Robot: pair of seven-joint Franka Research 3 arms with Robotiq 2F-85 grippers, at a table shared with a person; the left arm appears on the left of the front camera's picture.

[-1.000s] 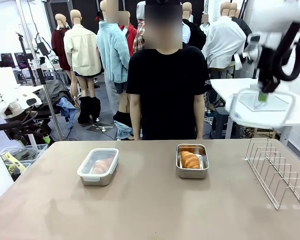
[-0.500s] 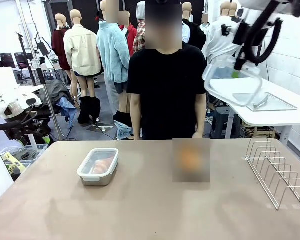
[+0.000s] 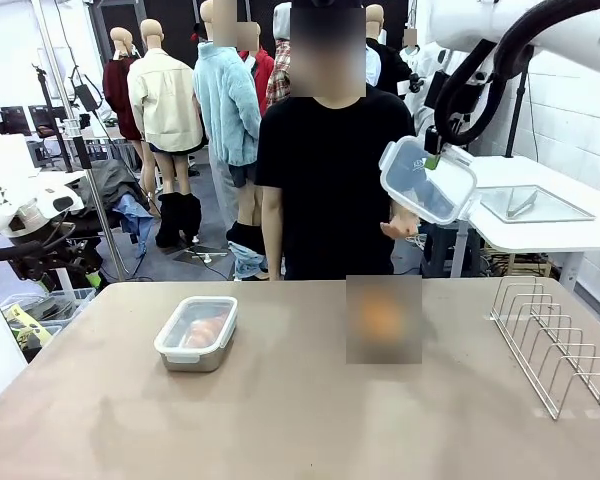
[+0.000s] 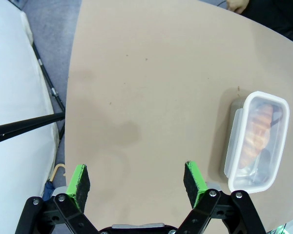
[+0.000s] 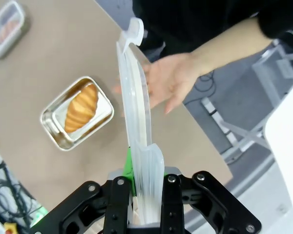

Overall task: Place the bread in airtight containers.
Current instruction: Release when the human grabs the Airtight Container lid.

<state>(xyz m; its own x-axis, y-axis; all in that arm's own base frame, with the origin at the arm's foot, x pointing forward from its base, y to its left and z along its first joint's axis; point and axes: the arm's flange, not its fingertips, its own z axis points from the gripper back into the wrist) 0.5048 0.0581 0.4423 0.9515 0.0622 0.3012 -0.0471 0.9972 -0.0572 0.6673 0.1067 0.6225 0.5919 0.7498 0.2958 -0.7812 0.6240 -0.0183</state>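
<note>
My right gripper (image 5: 139, 170) is shut on a clear plastic lid (image 5: 134, 97), held edge-up high above the table's far right part; the lid (image 3: 428, 180) hangs tilted in front of the person. The person's open hand (image 5: 168, 80) is raised just behind it. Below stands an open steel tin (image 5: 53, 129) with a croissant (image 5: 80, 108) inside. A second tin (image 3: 196, 333) sits left of centre with its clear lid on and a croissant (image 4: 259, 131) showing through. My left gripper (image 4: 136, 183) hangs open over bare table, apart from that closed tin (image 4: 256, 141).
A wire rack (image 3: 555, 340) stands at the table's right edge. Behind it, a white side table carries a flat steel tray (image 3: 535, 205). The person stands at the far edge, in the middle. The near half of the tan table (image 3: 280, 420) is bare.
My right arm has carried the clear lid from above the side table leftward and slightly up to in front of the person. The person's hand has come up behind it.
</note>
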